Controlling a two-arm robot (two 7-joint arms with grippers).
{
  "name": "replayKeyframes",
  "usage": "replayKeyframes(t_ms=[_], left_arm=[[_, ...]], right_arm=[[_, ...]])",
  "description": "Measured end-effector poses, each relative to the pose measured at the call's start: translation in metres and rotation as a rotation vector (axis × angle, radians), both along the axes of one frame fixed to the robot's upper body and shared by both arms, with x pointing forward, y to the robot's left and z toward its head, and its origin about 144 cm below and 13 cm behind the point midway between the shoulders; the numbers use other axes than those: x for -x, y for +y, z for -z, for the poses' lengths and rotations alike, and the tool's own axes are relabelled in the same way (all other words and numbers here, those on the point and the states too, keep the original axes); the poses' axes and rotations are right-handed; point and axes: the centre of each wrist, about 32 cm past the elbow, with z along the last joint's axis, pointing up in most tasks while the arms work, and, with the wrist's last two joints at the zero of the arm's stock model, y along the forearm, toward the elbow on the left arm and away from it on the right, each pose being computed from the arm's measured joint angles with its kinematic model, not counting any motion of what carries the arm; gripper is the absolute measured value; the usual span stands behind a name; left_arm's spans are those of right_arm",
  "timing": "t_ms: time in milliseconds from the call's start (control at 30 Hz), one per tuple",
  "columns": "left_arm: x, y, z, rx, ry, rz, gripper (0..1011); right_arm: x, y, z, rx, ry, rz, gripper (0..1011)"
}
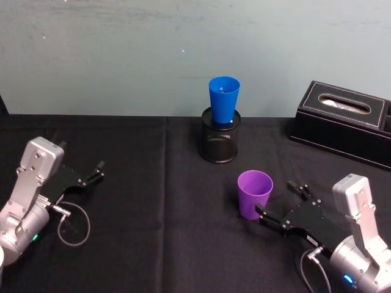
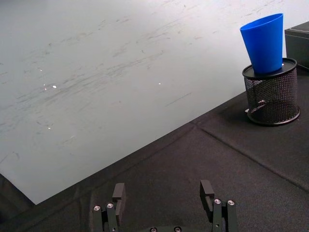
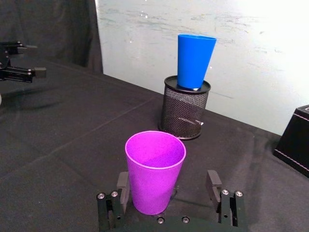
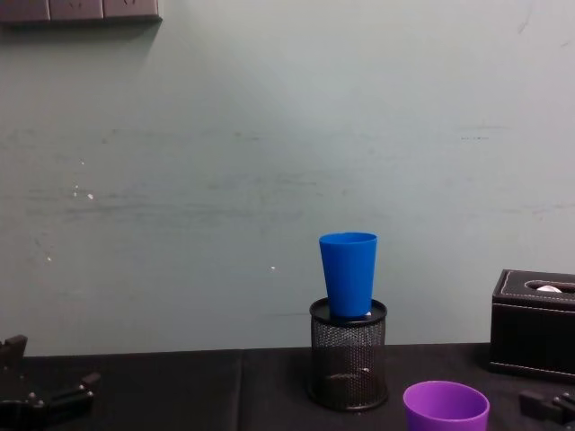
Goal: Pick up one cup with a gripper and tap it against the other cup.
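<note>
Finds right gripper [image 1: 275, 198] wide open just short of purple cup [image 1: 255, 194], holding nothing; left gripper [image 1: 98, 171] open, parked; blue cup [image 1: 223, 99] base visible on top of upturned mesh holder [image 1: 220, 146].

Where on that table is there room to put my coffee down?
The widest bare patch is the black cloth between the left end effector and the mesh holder. The right side is crowded: the purple cup stands just ahead of the open fingers of the right end effector, the blue cup sits on the upturned holder behind, the black box beyond.
</note>
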Motion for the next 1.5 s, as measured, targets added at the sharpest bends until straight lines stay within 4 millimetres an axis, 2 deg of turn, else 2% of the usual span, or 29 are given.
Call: replayKeyframes(t_ms=[1500], left_arm=[[0.0,0.0,0.0,0.0,0.0,0.0,1011]], right_arm=[[-0.035,0.024,0.015,-0.061,0.01,-0.022,1003]])
